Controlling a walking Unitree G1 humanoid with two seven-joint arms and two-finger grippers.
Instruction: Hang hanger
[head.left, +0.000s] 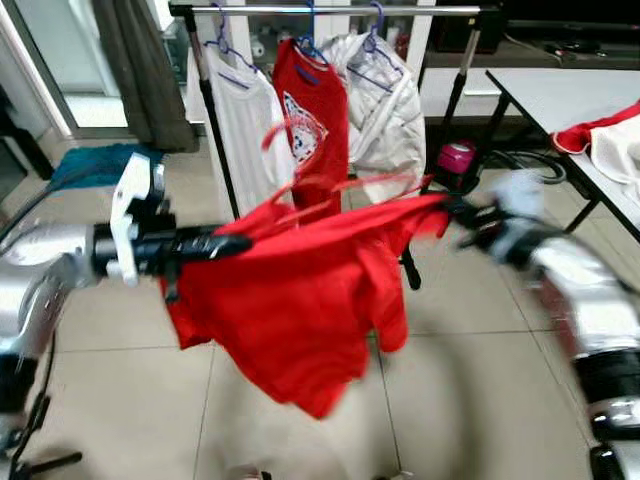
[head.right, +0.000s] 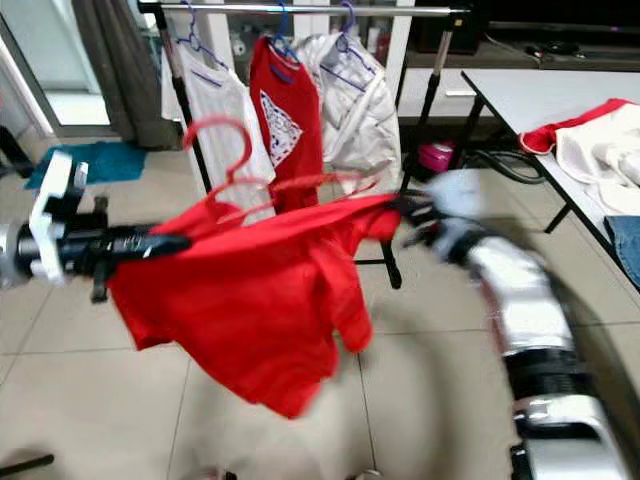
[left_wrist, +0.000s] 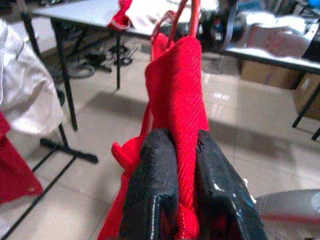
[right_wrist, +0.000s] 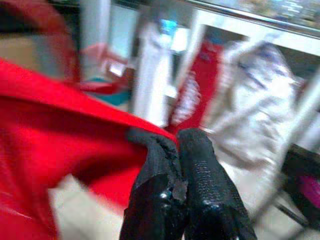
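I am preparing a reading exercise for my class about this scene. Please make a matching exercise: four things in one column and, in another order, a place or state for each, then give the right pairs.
Things:
1. red T-shirt
2. red hanger
3. white T-shirt
4. left gripper

Places or states:
A. hanging on the clothes rack, on a blue hanger
B. stretched between the two grippers
C. shut on a fold of red cloth
D. its hook stands free, below the rail

Pairs: 1-B, 2-D, 3-A, 4-C
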